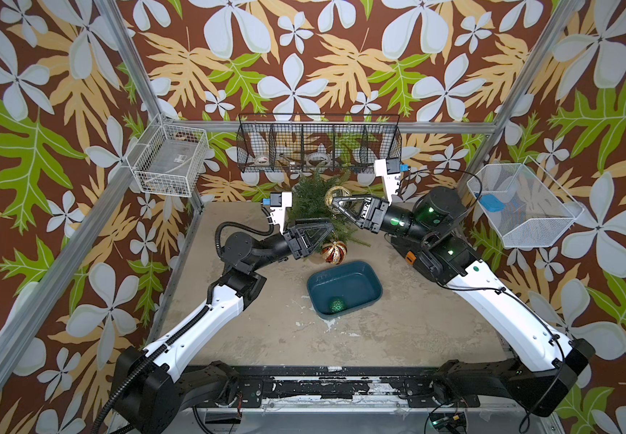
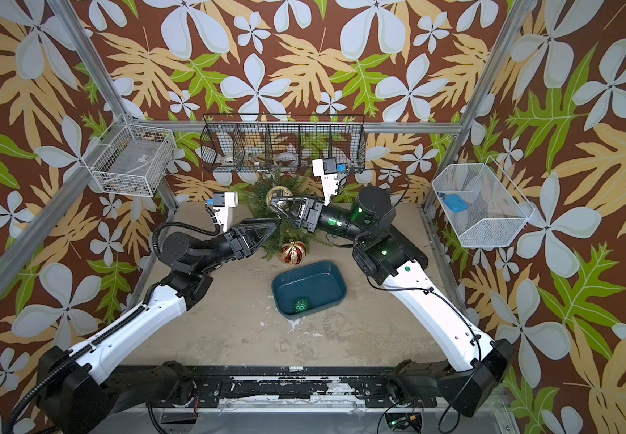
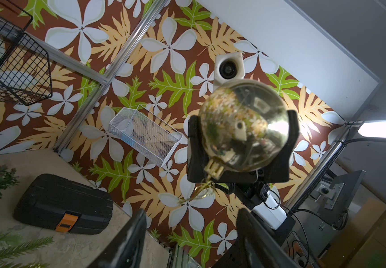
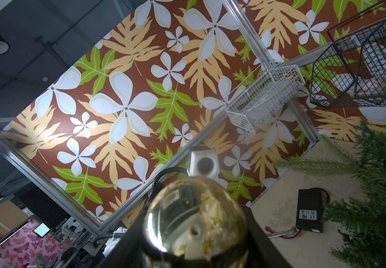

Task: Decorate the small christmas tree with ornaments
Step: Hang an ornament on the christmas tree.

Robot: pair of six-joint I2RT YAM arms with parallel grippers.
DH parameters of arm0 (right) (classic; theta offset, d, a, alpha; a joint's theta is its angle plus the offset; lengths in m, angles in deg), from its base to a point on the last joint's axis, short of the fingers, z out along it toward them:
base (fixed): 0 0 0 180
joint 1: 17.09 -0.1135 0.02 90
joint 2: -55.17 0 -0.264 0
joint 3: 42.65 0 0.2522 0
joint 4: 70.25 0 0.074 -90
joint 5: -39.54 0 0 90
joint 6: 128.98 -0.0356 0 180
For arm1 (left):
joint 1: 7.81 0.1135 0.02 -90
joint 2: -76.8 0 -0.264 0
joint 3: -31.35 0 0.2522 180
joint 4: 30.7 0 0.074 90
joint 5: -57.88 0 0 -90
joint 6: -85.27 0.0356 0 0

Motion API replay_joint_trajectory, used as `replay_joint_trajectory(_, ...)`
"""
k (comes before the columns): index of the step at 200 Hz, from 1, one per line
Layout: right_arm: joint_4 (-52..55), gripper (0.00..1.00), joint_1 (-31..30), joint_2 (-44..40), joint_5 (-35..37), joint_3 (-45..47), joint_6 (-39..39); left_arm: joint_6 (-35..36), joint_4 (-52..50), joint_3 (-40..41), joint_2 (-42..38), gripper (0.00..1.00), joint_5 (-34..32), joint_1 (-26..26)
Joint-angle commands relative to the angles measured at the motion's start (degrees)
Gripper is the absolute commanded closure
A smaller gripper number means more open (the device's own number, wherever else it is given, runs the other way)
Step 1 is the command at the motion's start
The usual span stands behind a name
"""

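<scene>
The small christmas tree (image 1: 309,201) (image 2: 262,204) stands at the back of the table. My right gripper (image 1: 336,200) (image 4: 194,228) is shut on the shiny gold ball (image 1: 333,195) (image 2: 276,194) (image 3: 243,125) (image 4: 194,215) and holds it up in the air, clear of the tree's branches. The ball's gold string loop (image 3: 201,192) dangles just beyond my left gripper (image 1: 329,227) (image 3: 192,214), which is open and empty beside the tree. The striped red, gold and white ball (image 1: 334,252) (image 2: 293,252) hangs from a branch at the front of the tree. The glittery green ball (image 1: 337,305) (image 2: 301,305) lies in the blue tub (image 1: 376,285).
A black wire basket (image 1: 319,146) hangs on the back wall right above the tree. White wire baskets (image 1: 168,165) (image 1: 522,206) hang on the side walls. A black case (image 3: 64,204) lies under the right arm. A black adapter (image 4: 309,210) and a wrench (image 4: 280,233) lie near the tree.
</scene>
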Motion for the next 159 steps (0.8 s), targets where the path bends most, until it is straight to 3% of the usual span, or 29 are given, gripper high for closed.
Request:
replay_joint_trajectory(1, -3.93, 0.44, -0.07, -0.52, -1.09, 0.25, -1.91, -1.79, 6.82, -0.78, 0.61, 0.41, 1.69, -0.47)
replay_joint_trajectory(29, -4.7, 0.44, -0.04, -0.68, -1.38, 0.27, -2.64, -4.21, 11.42, -0.61, 1.77, 0.53, 3.13, -0.91)
replay_joint_trajectory(73, -6.11, 0.44, -0.01, -1.11, -1.79, 0.97, -3.72, -5.26, 13.26, -0.89, 2.97, 0.52, 3.53, -1.37)
replay_joint_trajectory(87, -6.45, 0.44, 0.0, -1.38, -1.89, 1.21, -3.87, -5.55, 14.2, -0.77, 3.05, 0.62, 3.48, -1.37)
replay_joint_trajectory(106, -7.1, 0.44, 0.0, -1.68, -2.09, 1.75, -4.25, -5.56, 14.81, -1.02, 3.22, 0.68, 3.6, -1.41)
replay_joint_trajectory(127, -8.28, 0.44, -0.03, -1.86, -2.46, 2.38, -5.25, -5.79, 15.38, -1.42, 3.67, 0.67, 3.76, -1.44)
replay_joint_trajectory(149, -8.92, 0.44, -0.07, -1.96, -2.58, 2.56, -5.62, -6.21, 15.62, -1.97, 4.28, 0.52, 3.81, -1.46)
replay_joint_trajectory(159, -8.92, 0.44, -0.01, -2.04, -2.55, 2.45, -5.62, -6.41, 15.98, -1.89, 4.43, 0.52, 3.92, -1.46)
